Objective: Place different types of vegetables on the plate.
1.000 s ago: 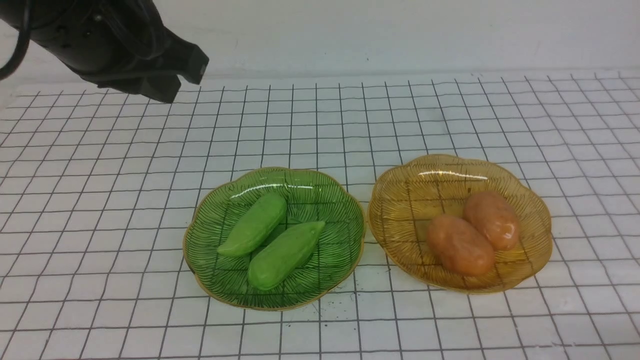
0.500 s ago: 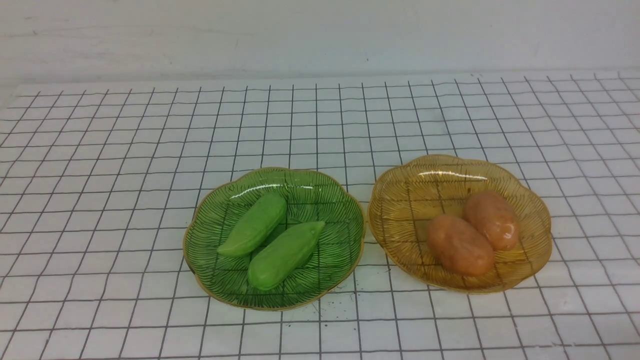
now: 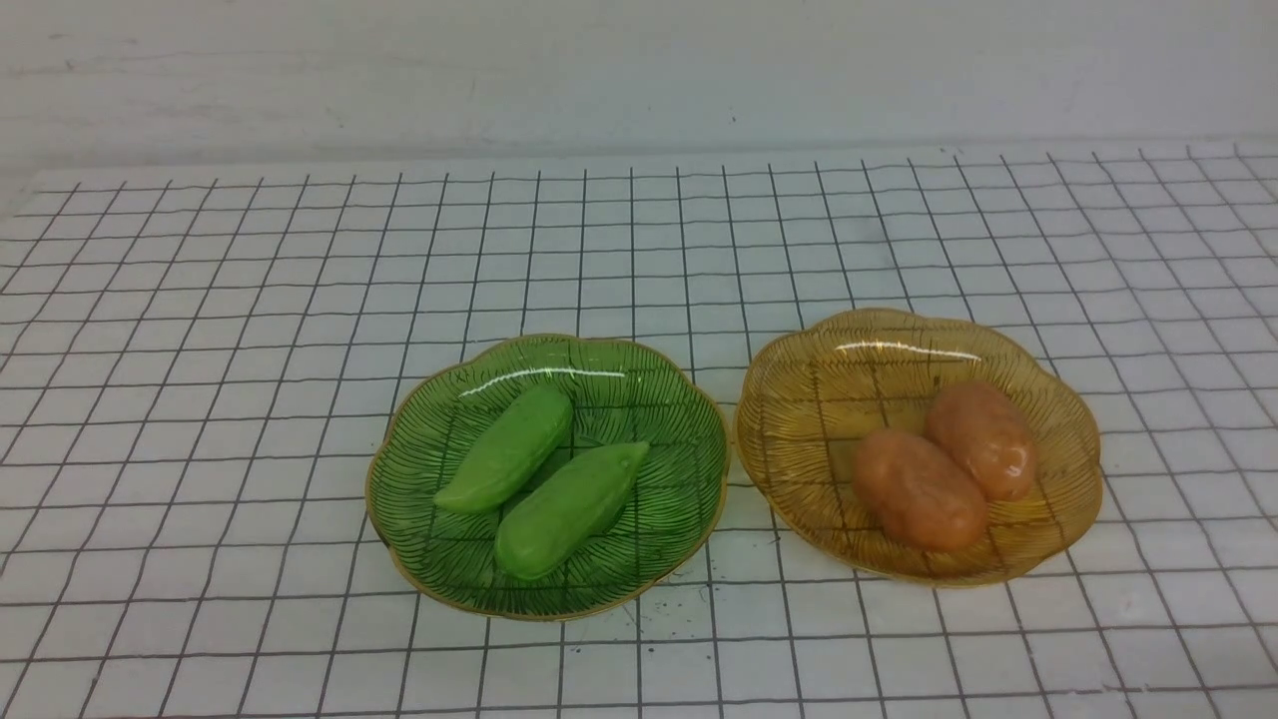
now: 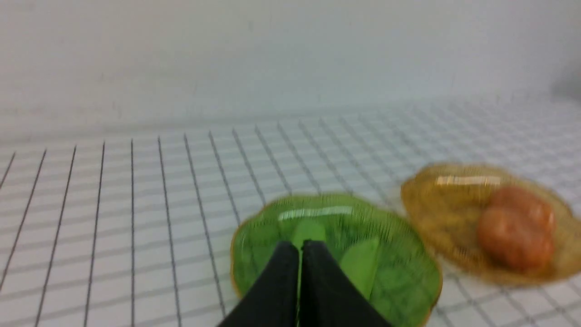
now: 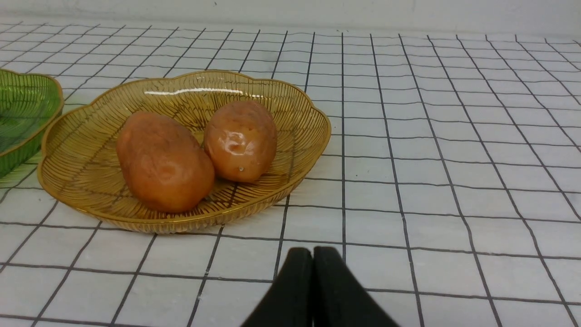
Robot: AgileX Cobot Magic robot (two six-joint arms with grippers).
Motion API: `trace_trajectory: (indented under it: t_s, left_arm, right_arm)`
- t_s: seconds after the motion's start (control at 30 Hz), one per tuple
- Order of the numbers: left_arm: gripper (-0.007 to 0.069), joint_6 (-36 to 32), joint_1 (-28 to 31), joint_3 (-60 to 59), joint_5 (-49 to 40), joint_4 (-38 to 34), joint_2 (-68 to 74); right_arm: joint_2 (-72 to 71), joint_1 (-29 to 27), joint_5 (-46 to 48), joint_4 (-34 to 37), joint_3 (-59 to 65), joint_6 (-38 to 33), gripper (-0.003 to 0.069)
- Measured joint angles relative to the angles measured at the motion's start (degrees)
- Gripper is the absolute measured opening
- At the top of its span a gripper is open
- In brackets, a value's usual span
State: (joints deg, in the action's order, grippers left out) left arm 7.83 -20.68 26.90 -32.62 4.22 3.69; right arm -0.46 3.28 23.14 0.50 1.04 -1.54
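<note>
Vegetables lie sorted by kind on two plates, side by side on a gridded cloth (image 3: 200, 350). The green plate (image 3: 419, 439) serves as the landmark. On it rest two green pods: the rear pod (image 3: 507, 451) and the front pod (image 3: 567, 509), parallel and slanted, touching or nearly touching along their sides. Just to the right of the green plate, rims almost meeting, sits the amber plate (image 3: 799, 399). It carries two potatoes: the front potato (image 3: 917, 489) and the rear potato (image 3: 983, 439), pressed against each other on the half of the amber plate farther from the green plate.

Neither arm shows in the front view. In the left wrist view, which is blurred, the left gripper (image 4: 299, 245) has its jaws pressed together with nothing between them, and it appears in front of the green plate (image 4: 408, 272), with the amber plate (image 4: 431, 195) beyond to one side. In the right wrist view the right gripper (image 5: 313, 252) is likewise closed and empty, above the cloth on the side of the amber plate (image 5: 290, 104) away from the green plate (image 5: 27, 100), clear of both potatoes (image 5: 163, 163).
</note>
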Motion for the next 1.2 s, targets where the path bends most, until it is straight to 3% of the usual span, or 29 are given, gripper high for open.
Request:
trace_trajectory:
  t_s: [0.1, 0.2, 0.8, 1.2]
  left_arm:
    - [-0.0008, 0.6, 0.0, -5.4, 9.4, -0.3, -1.9]
    - [-0.0008, 0.6, 0.0, -8.4, 12.6, -0.3, -2.2]
    - [-0.0008, 0.5, 0.4, -23.9, 15.0, 1.1, -2.4]
    - [-0.0008, -6.1, 17.6, -28.5, 13.1, -5.2, -4.3]
  right_arm:
    - [0.0, 0.0, 0.0, 0.0, 0.0, 0.0, -0.0014]
    - [0.0, 0.0, 0.0, 0.0, 0.0, 0.0, -0.0014]
    - [0.0, 0.0, 0.0, 0.0, 0.0, -0.1, -0.0015]
    - [0.0, 0.0, 0.0, 0.0, 0.0, -1.3, -0.0015]
